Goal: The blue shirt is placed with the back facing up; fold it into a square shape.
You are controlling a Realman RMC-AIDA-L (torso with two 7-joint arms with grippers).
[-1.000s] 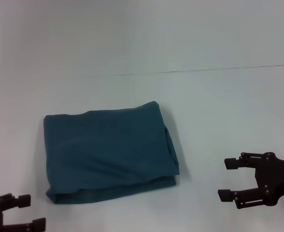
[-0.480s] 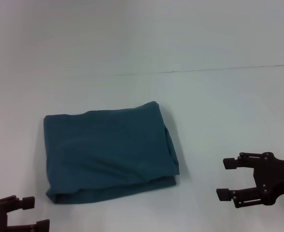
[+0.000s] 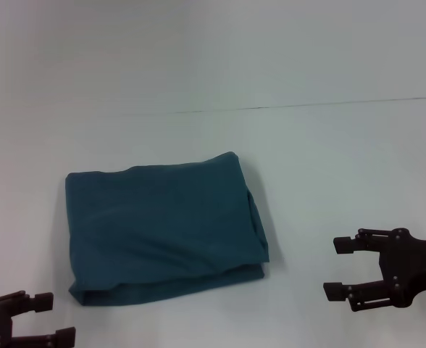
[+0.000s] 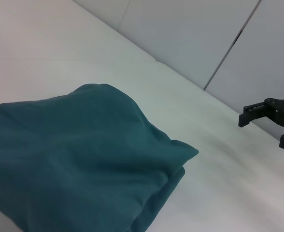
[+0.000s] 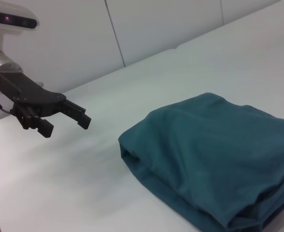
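The blue shirt [image 3: 162, 228] lies folded into a thick, roughly square bundle on the white table, left of centre. It also shows in the left wrist view [image 4: 74, 159] and the right wrist view [image 5: 214, 154]. My left gripper [image 3: 53, 319] is open and empty at the near left edge, just in front of the shirt's near left corner. My right gripper [image 3: 336, 267] is open and empty at the near right, apart from the shirt's right edge. The right gripper also shows in the left wrist view [image 4: 267, 126], and the left gripper in the right wrist view [image 5: 67, 123].
The white table [image 3: 329, 159] has a thin seam line [image 3: 307, 106] across its far part. Pale wall panels [image 5: 156, 24] stand behind the table in the wrist views.
My left gripper has shifted slightly to the right along the near edge. My right gripper has hardly moved. The shirt has not moved.
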